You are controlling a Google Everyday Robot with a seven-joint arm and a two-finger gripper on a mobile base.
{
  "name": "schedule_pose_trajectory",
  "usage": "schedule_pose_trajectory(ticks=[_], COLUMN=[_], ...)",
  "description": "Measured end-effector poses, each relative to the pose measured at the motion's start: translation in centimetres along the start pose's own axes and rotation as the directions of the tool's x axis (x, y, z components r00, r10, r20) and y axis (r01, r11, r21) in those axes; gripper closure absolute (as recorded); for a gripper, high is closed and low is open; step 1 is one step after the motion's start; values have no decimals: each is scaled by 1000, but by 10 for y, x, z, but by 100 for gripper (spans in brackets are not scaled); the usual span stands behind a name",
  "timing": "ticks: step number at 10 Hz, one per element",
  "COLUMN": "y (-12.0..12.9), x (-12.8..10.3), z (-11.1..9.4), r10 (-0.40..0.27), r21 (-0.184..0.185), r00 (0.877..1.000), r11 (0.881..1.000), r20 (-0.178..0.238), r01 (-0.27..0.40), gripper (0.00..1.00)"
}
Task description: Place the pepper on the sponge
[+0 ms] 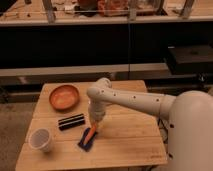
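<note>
An orange pepper lies along the dark blue sponge on the wooden table, near its front middle. My gripper hangs straight down from the white arm, right over the pepper's upper end and touching or nearly touching it. The arm's wrist hides the fingers.
An orange bowl stands at the table's back left. A black rectangular object lies just left of the sponge. A white cup sits at the front left. Dark shelving runs behind the table.
</note>
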Motion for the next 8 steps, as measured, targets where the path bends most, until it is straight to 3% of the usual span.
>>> schedule_pose_trajectory(ticks=[2, 4, 8], y=[0, 1, 2], x=[0, 0, 2], z=[4, 6, 7], r10=[-21, -40, -58], r21=[3, 5, 32], r00=[1000, 999, 998], r11=[1000, 999, 998], r20=[-1, -8, -13], r01=[21, 40, 59], gripper=[33, 21, 20])
